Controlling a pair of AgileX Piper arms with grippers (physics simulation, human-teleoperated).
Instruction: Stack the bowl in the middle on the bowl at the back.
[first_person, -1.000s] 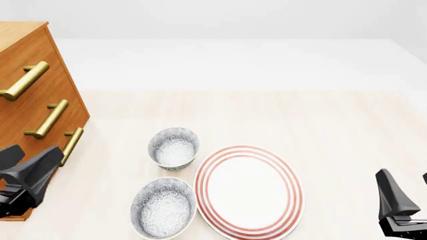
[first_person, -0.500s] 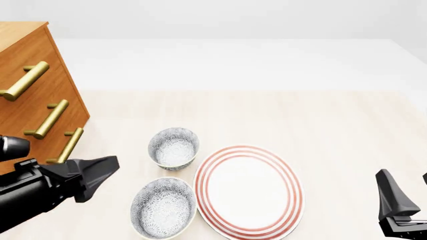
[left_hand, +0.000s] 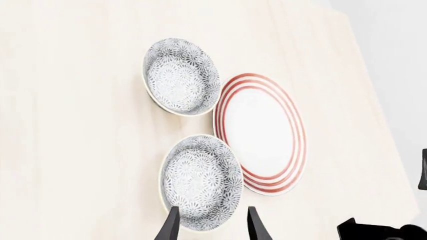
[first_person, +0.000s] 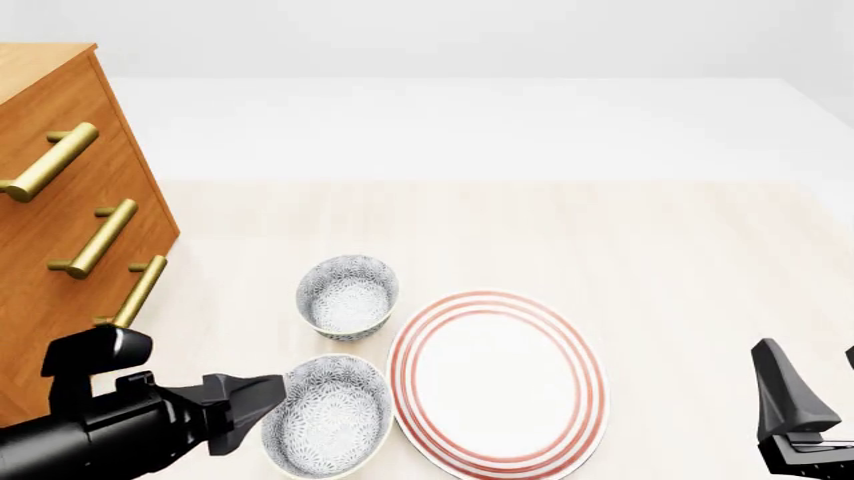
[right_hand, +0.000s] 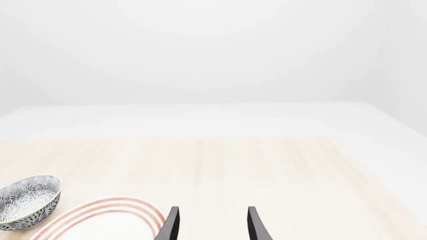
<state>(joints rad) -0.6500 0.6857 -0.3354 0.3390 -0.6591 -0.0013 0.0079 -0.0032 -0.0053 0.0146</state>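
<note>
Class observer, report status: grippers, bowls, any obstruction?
Left gripper open, at near bowl. Right gripper open, idle. Back bowl unstacked. Plate beside both.

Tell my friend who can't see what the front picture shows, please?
The left gripper reaches toward the nearer speckled bowl, not holding it. A matching bowl sits just behind, a red-ringed plate beside them, a wooden drawer chest at left, all on a pale table.

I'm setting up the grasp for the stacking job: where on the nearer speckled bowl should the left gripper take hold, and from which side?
Probably the thin rim of the nearer speckled bowl, on its left side, facing the left gripper. The bowl sits upright and open, so one of the fingers can drop inside the wall and the other outside. The right side is crowded by the red-ringed plate.
</note>
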